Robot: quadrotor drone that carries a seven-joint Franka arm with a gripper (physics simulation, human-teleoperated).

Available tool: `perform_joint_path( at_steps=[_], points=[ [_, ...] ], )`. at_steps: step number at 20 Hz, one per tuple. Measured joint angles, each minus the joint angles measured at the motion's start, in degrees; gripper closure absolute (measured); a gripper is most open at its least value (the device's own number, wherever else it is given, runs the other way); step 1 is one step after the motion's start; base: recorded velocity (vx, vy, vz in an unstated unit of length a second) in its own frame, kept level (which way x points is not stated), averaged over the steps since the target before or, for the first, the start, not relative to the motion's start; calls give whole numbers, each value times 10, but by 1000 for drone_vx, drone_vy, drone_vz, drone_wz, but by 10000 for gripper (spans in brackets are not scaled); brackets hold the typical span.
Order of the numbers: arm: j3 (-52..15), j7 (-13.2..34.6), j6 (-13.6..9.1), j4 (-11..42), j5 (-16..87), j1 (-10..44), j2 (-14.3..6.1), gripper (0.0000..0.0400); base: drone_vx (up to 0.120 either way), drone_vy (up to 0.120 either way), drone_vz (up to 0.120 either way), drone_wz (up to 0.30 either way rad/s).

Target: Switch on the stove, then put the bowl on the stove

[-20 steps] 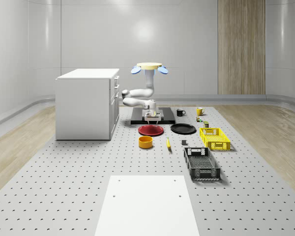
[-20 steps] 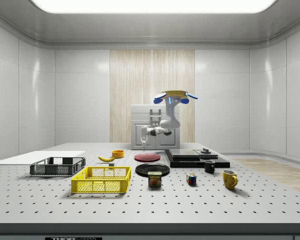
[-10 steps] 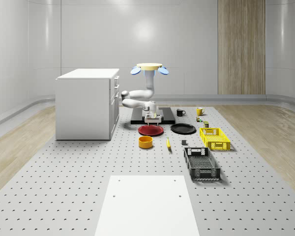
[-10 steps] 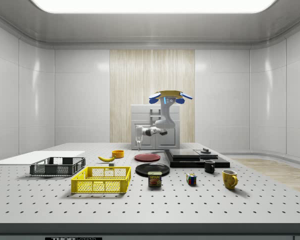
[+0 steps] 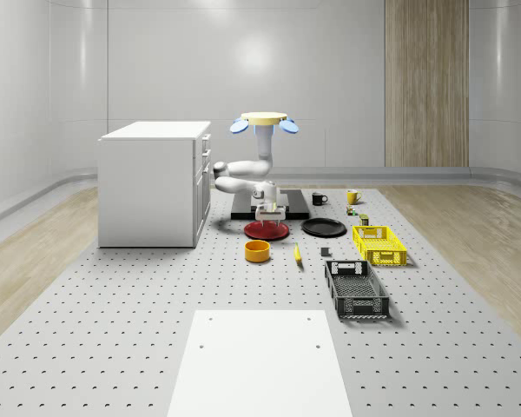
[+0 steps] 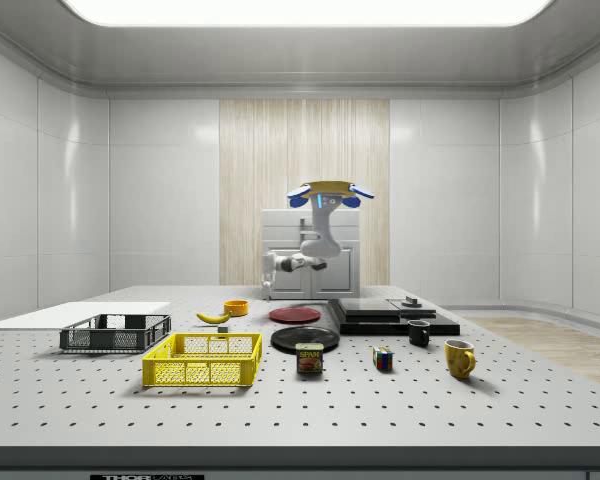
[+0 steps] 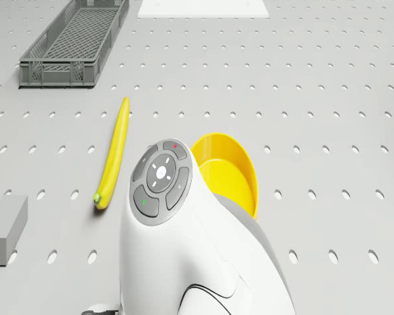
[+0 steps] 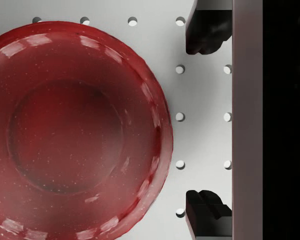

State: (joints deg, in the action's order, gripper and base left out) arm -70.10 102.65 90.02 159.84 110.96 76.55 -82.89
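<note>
The drone [image 5: 264,121] is being kept hovering in the air above the desk [image 5: 156,295], roughly over the near edge of the stove [image 5: 295,208] and beside the white cabinet [image 5: 152,182]. The arm [image 5: 243,174] is being hung down from the drone's underside, bent out toward the cabinet at its elbow and then folded back, so that the wrist is being pointed straight down. The end effector [image 5: 270,214] is being held above the near rim of the red plate [image 5: 267,229], away from the stove; in the wrist view its two dark fingertips [image 8: 205,32] are being held well spread, with nothing between them and only bare desk under the gap, the red plate lying to one side and the gripper's own body to the other. Nothing is being touched by it. The yellow bowl [image 5: 257,251] is being left on the desk, beyond the red plate on the near side, well apart from the end effector, with a banana [image 5: 297,254] lying just beside it.
</note>
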Motion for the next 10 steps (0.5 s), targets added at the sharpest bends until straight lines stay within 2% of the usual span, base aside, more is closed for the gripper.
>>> perform_joint_path(
  at_steps=[10],
  points=[
    [0, 1, 2, 0, -1, 1, -2, 0, 120, 0, 0, 0]
  ],
)
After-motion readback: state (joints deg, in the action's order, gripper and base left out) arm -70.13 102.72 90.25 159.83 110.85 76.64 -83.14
